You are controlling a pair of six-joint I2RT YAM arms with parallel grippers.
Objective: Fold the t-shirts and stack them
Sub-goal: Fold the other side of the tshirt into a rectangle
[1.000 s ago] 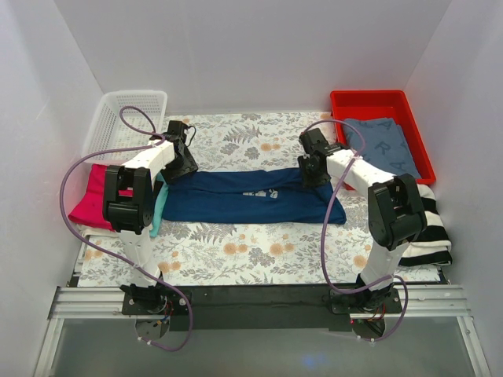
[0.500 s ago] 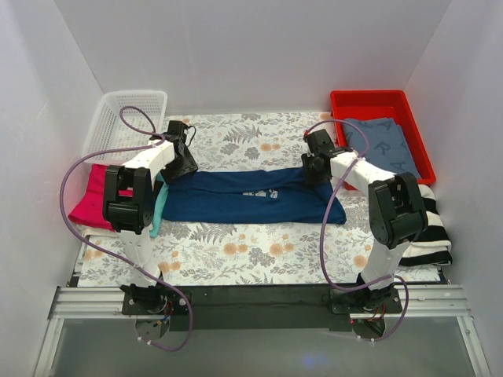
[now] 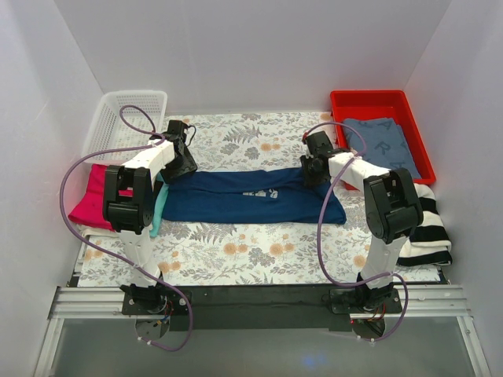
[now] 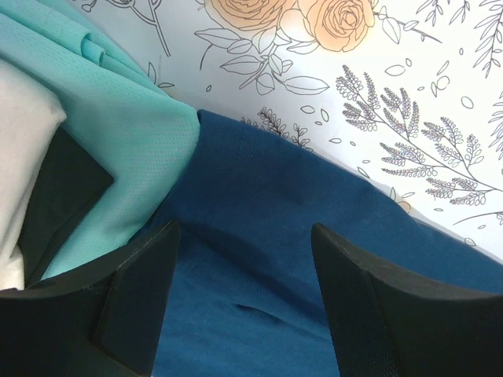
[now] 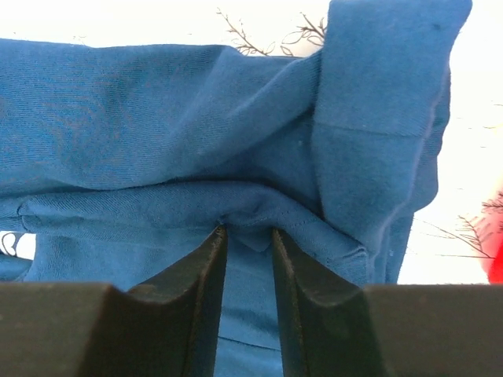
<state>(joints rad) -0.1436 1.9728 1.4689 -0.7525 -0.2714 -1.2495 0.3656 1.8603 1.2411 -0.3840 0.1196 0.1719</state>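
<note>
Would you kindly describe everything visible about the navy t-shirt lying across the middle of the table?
The navy t-shirt is soft knit cloth, folded into a long band running left to right on the floral table cover, with a small pale print showing on top. Its right end is bunched, with the right gripper closing on a fold. The open left gripper hovers over its left end, which meets a teal shirt.

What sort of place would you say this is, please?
Probably a lab recording booth, not a home: plain white walls box in a floral-covered table, with a red tray and white basket.
</note>
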